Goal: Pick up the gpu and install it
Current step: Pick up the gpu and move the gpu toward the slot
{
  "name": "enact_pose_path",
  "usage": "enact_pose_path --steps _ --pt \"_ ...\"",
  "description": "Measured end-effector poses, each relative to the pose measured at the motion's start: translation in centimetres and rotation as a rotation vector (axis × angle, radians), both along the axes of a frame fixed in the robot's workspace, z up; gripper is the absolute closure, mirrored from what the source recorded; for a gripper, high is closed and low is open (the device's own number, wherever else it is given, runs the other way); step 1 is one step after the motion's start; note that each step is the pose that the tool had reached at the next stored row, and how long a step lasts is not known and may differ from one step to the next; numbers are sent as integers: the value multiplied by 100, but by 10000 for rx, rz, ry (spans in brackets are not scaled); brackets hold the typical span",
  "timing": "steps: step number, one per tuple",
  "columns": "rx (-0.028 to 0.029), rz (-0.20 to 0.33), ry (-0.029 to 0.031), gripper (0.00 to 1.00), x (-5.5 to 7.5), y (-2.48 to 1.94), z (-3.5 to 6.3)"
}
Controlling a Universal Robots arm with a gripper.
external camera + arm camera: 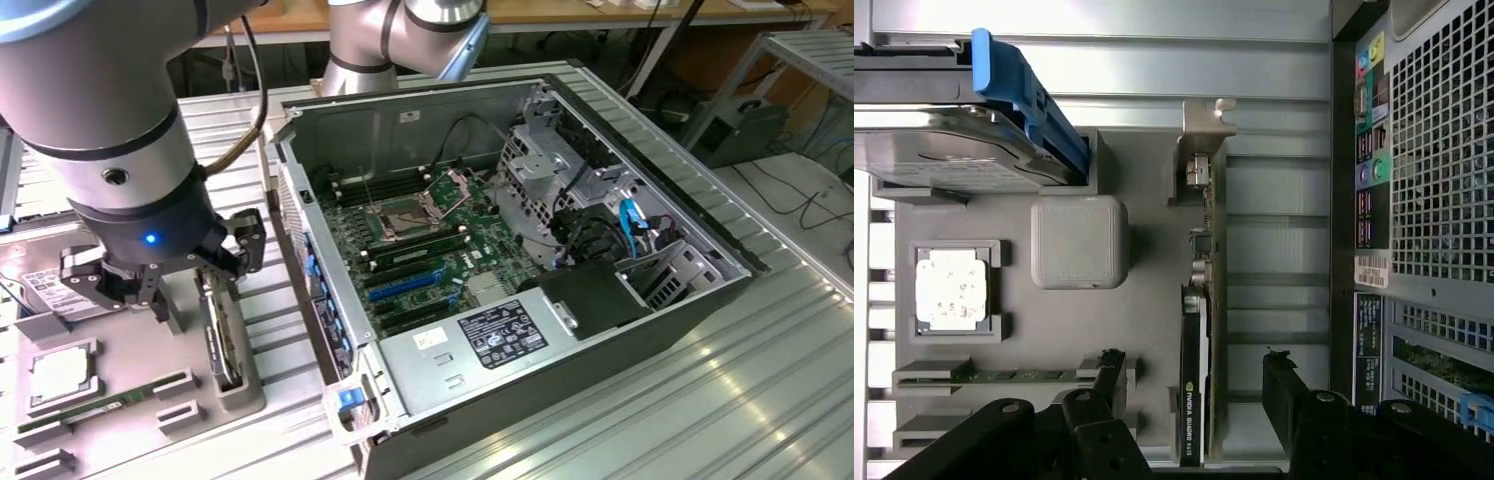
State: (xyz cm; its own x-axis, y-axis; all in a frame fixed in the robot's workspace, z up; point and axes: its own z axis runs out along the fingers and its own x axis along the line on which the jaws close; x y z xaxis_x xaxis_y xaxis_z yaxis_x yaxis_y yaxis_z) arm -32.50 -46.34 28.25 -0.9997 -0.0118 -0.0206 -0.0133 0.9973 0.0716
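A work surface of ribbed silvery metal slats (747, 400) is seen across the foreground, and bright streaks of light are reflected along it toward the exterior view's right. Behind it, a wooden-topped bench (574, 14) on pale metal legs is set along the back. A grey metal rack (817, 48) is placed at the exterior view's right, with a dark box (731, 128) just beside it. The pale floor (838, 170) there is crossed by loose black cables (798, 200).
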Motion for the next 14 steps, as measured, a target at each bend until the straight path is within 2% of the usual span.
enact_pose_path --steps 14 --pt "0 0 0 34 18 0 -257"
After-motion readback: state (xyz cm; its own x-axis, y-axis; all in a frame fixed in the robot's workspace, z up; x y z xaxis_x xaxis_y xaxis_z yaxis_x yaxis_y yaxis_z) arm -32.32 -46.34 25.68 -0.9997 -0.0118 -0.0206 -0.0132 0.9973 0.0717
